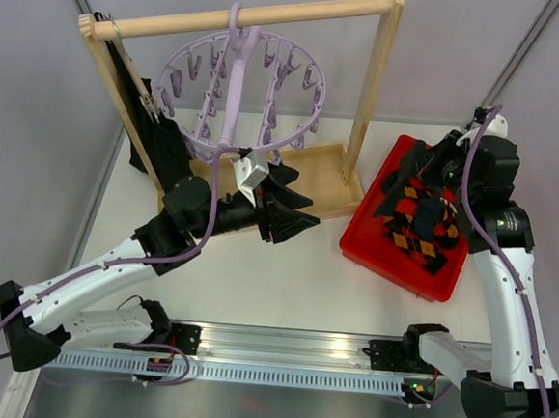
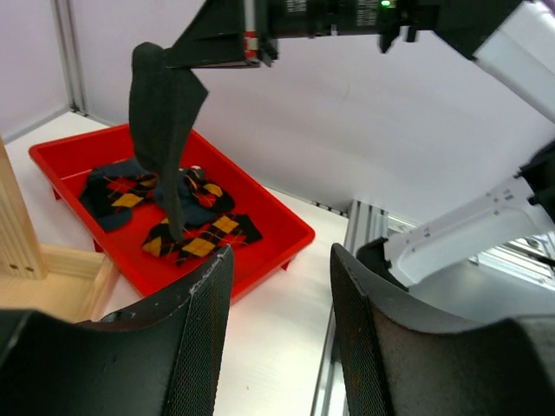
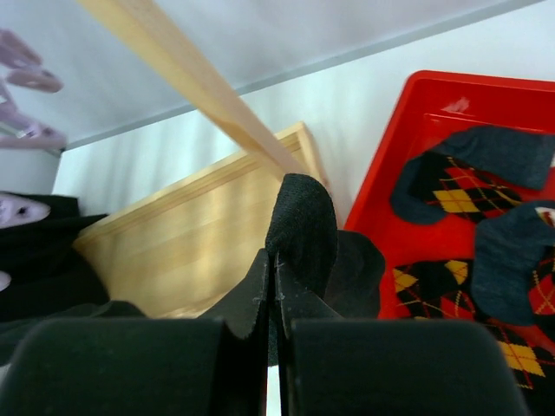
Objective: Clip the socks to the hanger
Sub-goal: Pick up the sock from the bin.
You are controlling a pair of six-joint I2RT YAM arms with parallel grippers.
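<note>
White table (image 1: 294,273); right gripper (image 3: 276,279) pinches black sock (image 3: 303,217) — left gripper (image 2: 282,282) parted

Tray (image 1: 366,243) of socks (image 1: 416,225) right of hanger (image 1: 232,99)

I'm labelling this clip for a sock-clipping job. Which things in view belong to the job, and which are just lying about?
Job:
plain black sock, pinched in the right gripper
argyle socks
lilac clip hanger
left gripper, open and empty

Just there:
red tray
wooden rail frame
black cloth hanging at the rail's left end
</note>
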